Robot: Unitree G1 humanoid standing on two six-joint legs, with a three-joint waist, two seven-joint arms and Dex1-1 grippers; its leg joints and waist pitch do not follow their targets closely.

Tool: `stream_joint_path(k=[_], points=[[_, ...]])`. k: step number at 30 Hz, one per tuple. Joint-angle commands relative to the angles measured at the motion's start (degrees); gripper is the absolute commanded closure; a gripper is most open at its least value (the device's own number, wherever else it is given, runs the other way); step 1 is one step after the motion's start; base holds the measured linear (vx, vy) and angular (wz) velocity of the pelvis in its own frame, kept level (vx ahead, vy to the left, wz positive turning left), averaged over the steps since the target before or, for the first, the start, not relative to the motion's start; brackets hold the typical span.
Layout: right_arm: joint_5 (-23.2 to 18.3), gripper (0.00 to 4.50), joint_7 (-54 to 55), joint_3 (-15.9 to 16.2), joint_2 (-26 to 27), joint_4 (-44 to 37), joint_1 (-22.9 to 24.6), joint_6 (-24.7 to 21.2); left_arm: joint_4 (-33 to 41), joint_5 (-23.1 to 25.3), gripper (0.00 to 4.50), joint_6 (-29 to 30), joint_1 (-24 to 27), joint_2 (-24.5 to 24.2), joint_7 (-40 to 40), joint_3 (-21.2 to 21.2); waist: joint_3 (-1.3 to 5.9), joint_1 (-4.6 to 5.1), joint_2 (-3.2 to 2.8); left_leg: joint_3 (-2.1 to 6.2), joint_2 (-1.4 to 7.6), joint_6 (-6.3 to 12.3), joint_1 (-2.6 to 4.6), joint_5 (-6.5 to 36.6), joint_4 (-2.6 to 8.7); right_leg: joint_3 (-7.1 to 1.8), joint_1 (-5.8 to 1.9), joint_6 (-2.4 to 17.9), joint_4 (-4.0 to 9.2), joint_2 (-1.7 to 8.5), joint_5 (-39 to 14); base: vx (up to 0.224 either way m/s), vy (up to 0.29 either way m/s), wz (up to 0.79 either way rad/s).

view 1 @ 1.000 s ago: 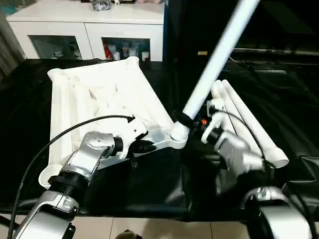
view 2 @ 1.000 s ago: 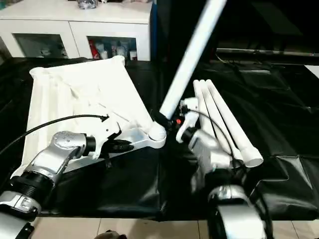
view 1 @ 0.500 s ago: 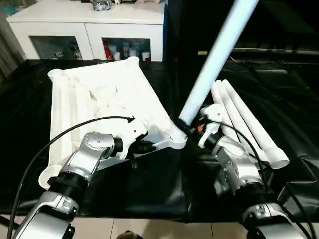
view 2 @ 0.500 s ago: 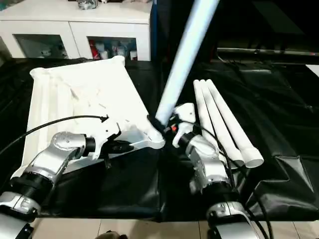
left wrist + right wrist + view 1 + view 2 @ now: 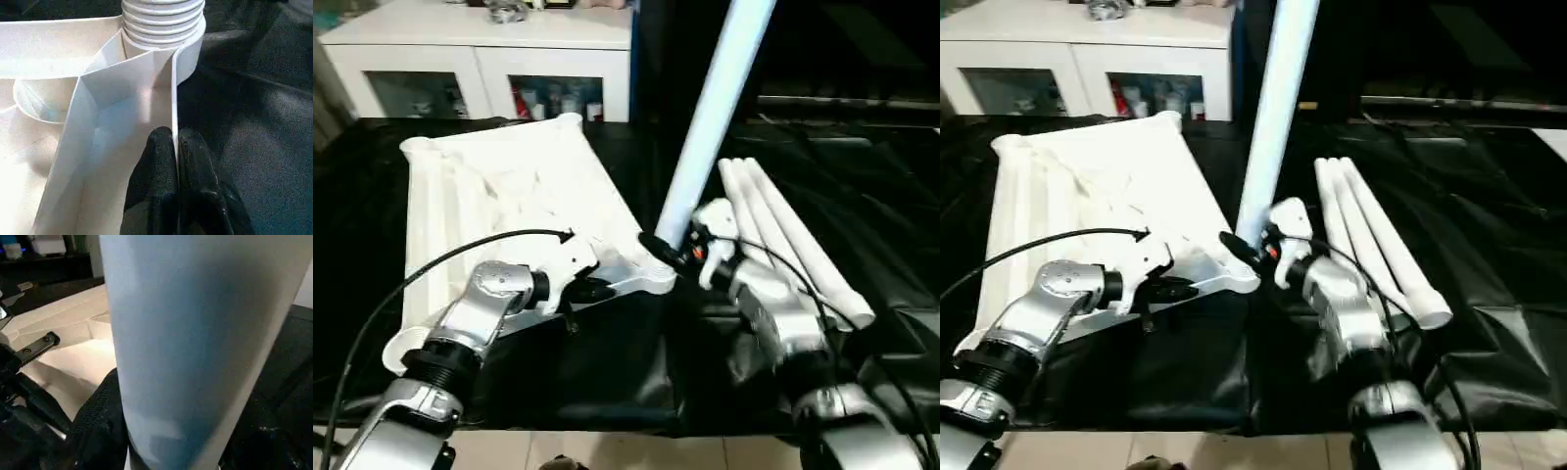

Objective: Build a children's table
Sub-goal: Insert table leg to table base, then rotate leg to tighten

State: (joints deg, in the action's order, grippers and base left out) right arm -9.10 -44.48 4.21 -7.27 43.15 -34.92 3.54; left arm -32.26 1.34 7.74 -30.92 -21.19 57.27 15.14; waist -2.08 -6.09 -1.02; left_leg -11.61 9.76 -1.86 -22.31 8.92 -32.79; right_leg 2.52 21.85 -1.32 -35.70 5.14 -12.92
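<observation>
My left gripper (image 5: 174,161) pinches the white plastic rectangular tabletop (image 5: 499,196) rim; right gripper (image 5: 668,251) clamps the long white tubular leg (image 5: 710,117) just above its corner socket (image 5: 164,29). Risk: leg tilted, threads could cross and jam.

We see the black-covered counter (image 5: 607,372); behind its far edge stands a white cabinet (image 5: 480,59) with glass doors, small items on its shelves and top.
</observation>
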Motion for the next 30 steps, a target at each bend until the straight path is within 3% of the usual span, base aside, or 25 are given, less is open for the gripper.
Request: stream_joint_path(k=[1,4,5,6,7,9,13,15,17,30], points=[[2.6,2.60,-2.9,2.6,-0.5,7.3,1.1,-4.4,0.4,0.9,4.50,-3.2,-0.8,0.3,2.5,2.5,2.07,0.50,0.70,2.75,4.04,-3.26,2.19,28.1,5.01,-2.81,0.49,8.3,6.75,4.64,-28.1,0.000,0.000,0.00],[3.1,2.61,-5.4,3.2,-1.2,8.8,0.3,-4.4,0.0,1.4,4.50,-3.9,-1.2,0.0,3.1,2.9,2.22,0.30,0.44,2.63,4.16,-3.14,2.19,26.9,5.01,-2.89,0.39,9.0,6.52,4.60,-25.6,0.000,0.000,0.00],[3.6,2.61,-7.4,4.0,-1.8,9.4,0.1,-4.4,0.1,1.4,4.50,-4.0,-1.5,-0.1,3.8,3.1,2.35,0.25,0.39,2.53,4.19,-3.17,2.16,25.9,5.16,-2.79,0.20,9.5,6.23,4.36,-22.4,0.000,0.000,0.00],[3.8,2.61,-8.6,4.5,-2.1,9.5,0.0,-4.4,0.2,1.3,4.50,-4.0,-1.6,-0.2,4.3,3.2,2.42,0.25,0.49,2.50,4.18,-3.12,2.07,25.4,5.20,-2.70,0.05,9.9,6.06,4.22,-20.7,0.000,0.000,0.00],[4.1,2.61,-9.9,5.0,-2.5,9.8,0.0,-4.4,0.4,1.2,4.50,-4.1,-1.7,-0.3,4.8,3.3,2.69,-0.06,0.69,2.12,4.22,-2.48,2.17,22.9,5.08,-2.64,-0.15,11.2,5.54,4.00,-15.0,0.000,0.000,0.00],[4.0,2.61,-12.7,5.6,-3.2,9.8,0.2,-4.7,0.8,1.1,4.50,-4.1,-1.9,-0.7,6.5,3.8,2.65,-0.08,1.20,1.90,4.17,-1.75,1.97,21.5,5.04,-2.51,-0.52,12.2,5.32,3.93,-12.1,0.000,0.000,0.00],[4.1,2.61,-16.7,6.4,-4.3,9.9,1.3,-3.5,2.6,0.1,4.50,-4.8,-1.9,-2.2,12.0,5.1,2.90,-0.45,0.97,1.71,4.19,-0.55,1.89,18.6,4.91,-2.20,-1.09,13.5,4.83,3.83,-7.1,0.041,0.000,0.00],[4.1,2.61,-17.2,6.4,-4.6,9.7,1.8,-3.1,3.8,-0.9,4.50,-4.8,-1.6,-2.9,14.7,5.4,2.94,-0.40,0.96,1.76,4.22,-0.66,1.88,18.7,4.96,-2.19,-1.24,13.6,4.77,3.88,-6.9,0.000,0.000,0.00],[3.5,2.61,-18.3,6.1,-5.1,8.9,2.8,-3.1,5.4,-2.5,4.50,-4.6,-1.3,-3.7,18.7,5.6,2.97,-0.20,0.48,1.84,4.30,-1.78,2.16,20.5,5.15,-2.15,-1.23,13.9,4.74,3.68,-6.9,0.000,0.000,0.00],[3.0,2.61,-22.5,6.5,-6.5,5.7,6.9,-3.6,6.5,-4.5,4.50,-2.5,-1.6,-5.1,23.9,5.8,2.73,-0.33,0.46,1.92,4.43,-3.38,2.66,24.9,5.49,-2.33,-0.90,14.0,5.25,3.85,-11.3,0.000,0.000,0.00]])
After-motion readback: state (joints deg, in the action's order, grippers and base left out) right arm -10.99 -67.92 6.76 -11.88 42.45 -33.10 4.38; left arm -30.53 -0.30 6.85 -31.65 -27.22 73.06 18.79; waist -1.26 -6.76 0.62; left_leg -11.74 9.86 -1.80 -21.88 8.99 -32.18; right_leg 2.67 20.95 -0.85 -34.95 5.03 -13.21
